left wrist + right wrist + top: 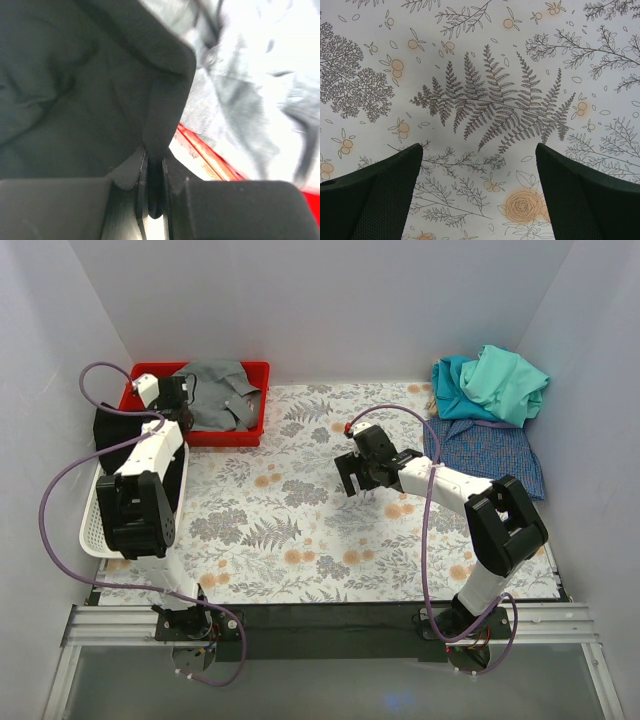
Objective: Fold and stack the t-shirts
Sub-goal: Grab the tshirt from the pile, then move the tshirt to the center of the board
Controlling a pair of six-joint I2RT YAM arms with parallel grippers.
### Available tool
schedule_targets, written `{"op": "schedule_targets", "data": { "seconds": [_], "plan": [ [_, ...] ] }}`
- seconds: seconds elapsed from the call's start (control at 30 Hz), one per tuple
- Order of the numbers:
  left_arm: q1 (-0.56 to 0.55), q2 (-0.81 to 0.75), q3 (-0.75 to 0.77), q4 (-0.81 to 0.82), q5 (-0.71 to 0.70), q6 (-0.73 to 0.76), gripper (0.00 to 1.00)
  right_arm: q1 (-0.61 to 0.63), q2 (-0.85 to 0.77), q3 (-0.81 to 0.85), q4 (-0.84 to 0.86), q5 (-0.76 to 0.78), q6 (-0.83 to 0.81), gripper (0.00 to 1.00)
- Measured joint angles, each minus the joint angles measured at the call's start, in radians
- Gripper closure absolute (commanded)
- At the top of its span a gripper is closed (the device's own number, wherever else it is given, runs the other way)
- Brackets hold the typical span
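At the back left corner of the table, we see the left gripper (172, 392) reaching over the near left end of a red tray (225, 438), and its wrist camera shows the two fingers (127, 167) pressed together with a fold of the black t-shirt (75, 75) pinched between them. From above, the rest of that black t-shirt (110, 428) hangs just left of the tray, in a white mesh basket (90, 530) and over its back end. A grey shirt (222, 390) lies crumpled inside the tray, right beside the pinched fold. We find the right gripper (355, 478) hanging over the middle of the floral tablecloth (300, 530), well apart from any cloth, its jaws spread wide with only the fern print between them and nothing held. At the back right corner a teal t-shirt (455, 380) and a mint-green t-shirt (510, 380) sit heaped together, unfolded, resting on the far edge of a blue-checked t-shirt (490, 450) spread flatter on the tablecloth beneath them.
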Motion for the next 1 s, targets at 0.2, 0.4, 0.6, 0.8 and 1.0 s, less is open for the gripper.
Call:
{"op": "schedule_targets", "data": {
  "seconds": [0.2, 0.4, 0.6, 0.8, 1.0],
  "plan": [
    [0.001, -0.133, 0.071, -0.019, 0.065, 0.059, 1.0, 0.0, 0.007, 0.0, 0.0, -0.018, 0.013, 0.02],
    [0.002, -0.287, 0.235, -0.038, 0.33, 0.101, 1.0, -0.001, 0.005, 0.0, 0.0, -0.016, 0.027, 0.02],
    [-0.025, -0.395, 0.39, -0.034, 0.782, 0.052, 1.0, -0.001, -0.097, -0.058, 0.003, 0.067, 0.054, 0.02],
    [-0.086, -0.426, 0.426, 0.091, 1.279, -0.117, 1.0, -0.001, -0.357, -0.177, 0.001, 0.243, 0.127, 0.02],
    [-0.225, -0.532, 0.124, 0.311, 1.597, -0.31, 1.0, -0.001, -0.697, -0.294, -0.021, 0.379, 0.204, 0.02]
  ]
}}
